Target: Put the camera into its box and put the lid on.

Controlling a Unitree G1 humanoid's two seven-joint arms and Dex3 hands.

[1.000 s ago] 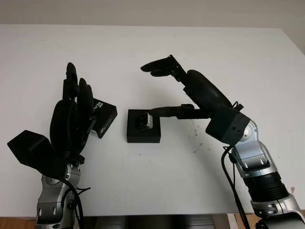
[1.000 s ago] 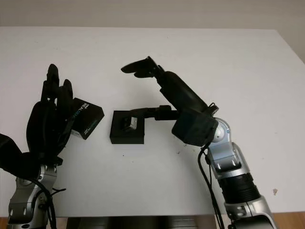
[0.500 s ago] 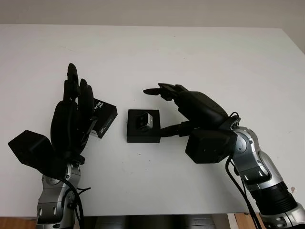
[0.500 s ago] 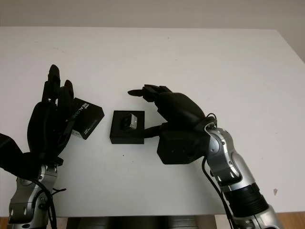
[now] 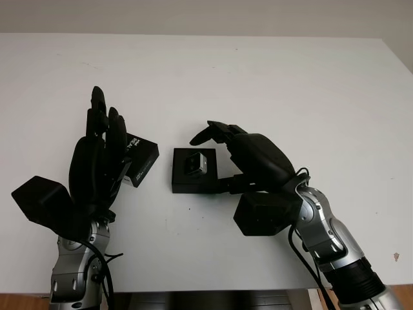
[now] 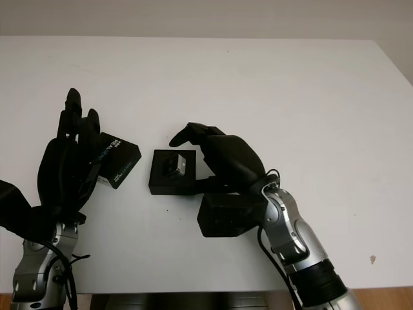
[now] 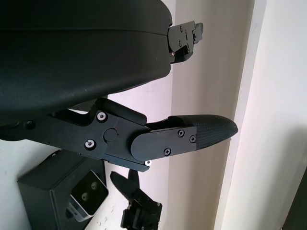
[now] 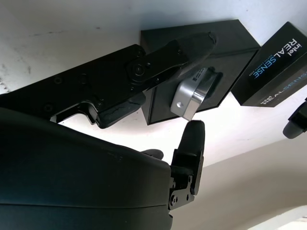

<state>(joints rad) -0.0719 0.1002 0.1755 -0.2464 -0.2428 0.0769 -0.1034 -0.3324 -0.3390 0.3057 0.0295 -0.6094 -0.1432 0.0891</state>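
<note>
White tabletop (image 5: 310,84), viewed from the head camera.

Near the middle: a flat, square black box base (image 5: 194,181) lying on the tabletop. A small silver-and-black camera (image 5: 196,163) sits in its recess, one end tilted up, not flush with the base. In the right wrist view the camera (image 8: 194,94) shows a silver end face raised off the black insert.

Just to the left of the base, apart from it by a narrow strip of tabletop: a black box lid with white and blue "REALSENSE" lettering (image 5: 141,160). It is angled, one corner pointing toward the base. Its left part is hidden behind the left hand.

Right hand (image 5: 240,155): over the right side of the base, holding nothing, open. One black finger (image 5: 204,133) reaches above the base's far edge; another finger lies low along the base's right side. In the right wrist view a fingertip (image 8: 193,134) hangs close to the camera's silver end; contact cannot be judged.

Left hand (image 5: 100,158): raised at the left of the tabletop, fingers pointing away from the robot, open, holding nothing. It stands in front of the lid; whether it touches the lid cannot be told.
</note>
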